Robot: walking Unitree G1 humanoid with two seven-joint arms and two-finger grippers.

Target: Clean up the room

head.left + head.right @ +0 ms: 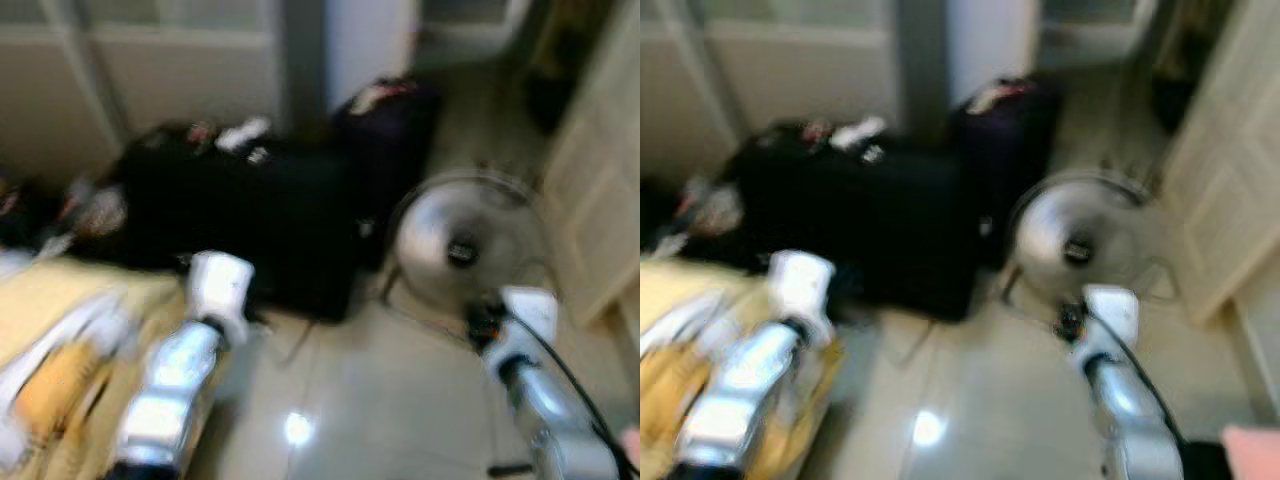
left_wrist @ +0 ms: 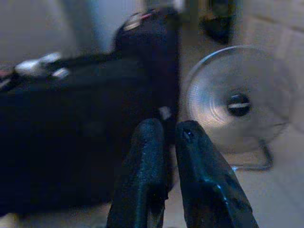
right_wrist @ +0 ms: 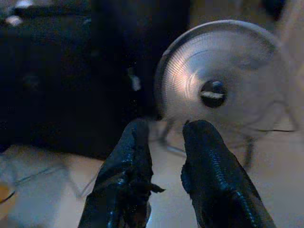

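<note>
The head views are blurred. A large black suitcase [image 1: 250, 220] lies on the pale floor with small white and red items [image 1: 245, 135] on top. A dark upright bag [image 1: 385, 130] stands behind it. My left arm [image 1: 180, 370] reaches forward over the bed corner. In the left wrist view my left gripper [image 2: 169, 128] faces the suitcase [image 2: 71, 133], its fingers nearly together and empty. My right arm [image 1: 530, 390] is raised in front of a floor fan [image 1: 465, 245]. My right gripper [image 3: 167, 127] points at the fan [image 3: 213, 85], slightly apart and holding nothing.
A bed with a yellow sheet [image 1: 60, 300] and loose clutter [image 1: 60, 370] fills the lower left. More clutter [image 1: 95, 210] lies left of the suitcase. A pale door [image 1: 600, 180] stands at the right. Shiny floor [image 1: 380, 400] lies between my arms.
</note>
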